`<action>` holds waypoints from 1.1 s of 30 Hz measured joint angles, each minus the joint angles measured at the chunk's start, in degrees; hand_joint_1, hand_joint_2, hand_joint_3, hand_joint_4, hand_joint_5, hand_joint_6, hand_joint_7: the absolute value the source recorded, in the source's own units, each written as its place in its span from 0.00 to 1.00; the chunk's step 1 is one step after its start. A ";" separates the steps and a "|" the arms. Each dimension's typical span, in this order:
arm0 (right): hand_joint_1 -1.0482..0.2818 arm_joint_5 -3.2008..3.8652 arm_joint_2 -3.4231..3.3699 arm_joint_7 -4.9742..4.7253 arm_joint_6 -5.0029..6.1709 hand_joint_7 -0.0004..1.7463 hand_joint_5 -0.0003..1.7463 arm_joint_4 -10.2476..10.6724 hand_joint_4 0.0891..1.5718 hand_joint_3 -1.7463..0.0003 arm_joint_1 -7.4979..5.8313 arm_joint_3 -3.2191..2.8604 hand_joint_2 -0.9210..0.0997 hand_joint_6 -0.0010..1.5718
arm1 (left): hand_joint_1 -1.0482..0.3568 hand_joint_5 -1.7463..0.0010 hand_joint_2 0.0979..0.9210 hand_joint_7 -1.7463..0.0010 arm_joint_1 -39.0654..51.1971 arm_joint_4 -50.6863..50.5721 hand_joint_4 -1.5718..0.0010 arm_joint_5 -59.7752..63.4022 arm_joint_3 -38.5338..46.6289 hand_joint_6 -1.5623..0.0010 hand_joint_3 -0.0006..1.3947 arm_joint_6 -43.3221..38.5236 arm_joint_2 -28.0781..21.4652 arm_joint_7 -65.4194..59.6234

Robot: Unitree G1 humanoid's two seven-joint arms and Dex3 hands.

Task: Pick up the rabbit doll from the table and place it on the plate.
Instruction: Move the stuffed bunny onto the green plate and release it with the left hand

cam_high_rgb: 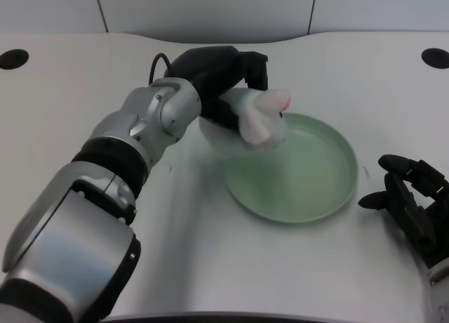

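My left hand (221, 74) grips the white rabbit doll (261, 119), whose pink ears point right. The doll hangs in the air over the left rim of the green plate (309, 189), which lies on the white table at centre right. My silver left forearm (151, 123) stretches from the lower left up across the table to the hand. The black fingers wrap the doll's back and hide part of it.
My right hand (410, 203) rests idle at the right edge, just beside the plate. Two dark round holes (14, 58) (436, 57) sit in the table's far corners. The table's curved back edge runs along the top.
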State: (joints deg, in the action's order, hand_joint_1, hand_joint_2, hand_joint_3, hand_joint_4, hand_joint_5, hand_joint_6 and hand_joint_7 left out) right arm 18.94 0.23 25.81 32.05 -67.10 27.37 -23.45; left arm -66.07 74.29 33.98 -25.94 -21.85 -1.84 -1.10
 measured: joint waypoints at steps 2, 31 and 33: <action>0.60 -0.19 0.01 -0.10 0.38 0.29 0.64 -0.01 0.55 0.82 -0.01 0.21 0.04 0.60 | 0.76 0.00 1.00 0.00 -0.13 0.12 0.54 0.00 -0.06 0.45 0.28 0.66 1.13 -0.49; 0.58 -1.85 -1.53 -1.67 0.87 0.36 0.67 1.19 0.52 0.87 -0.66 1.87 0.02 0.58 | 0.44 0.97 1.00 0.80 2.36 2.46 0.73 3.45 -4.99 0.87 0.03 2.22 7.74 3.46; 0.58 -1.89 -1.53 -1.85 0.83 0.36 0.68 1.54 0.52 0.86 -0.69 1.93 0.02 0.58 | 0.42 0.99 1.00 0.83 2.37 2.46 0.76 3.80 -5.52 0.89 0.03 1.93 7.65 3.15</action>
State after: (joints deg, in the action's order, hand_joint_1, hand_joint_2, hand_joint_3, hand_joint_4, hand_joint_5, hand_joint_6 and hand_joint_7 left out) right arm 17.05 -1.30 23.96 32.88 -65.56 26.68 -21.52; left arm -63.70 76.75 37.78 -31.46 -19.92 5.80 2.05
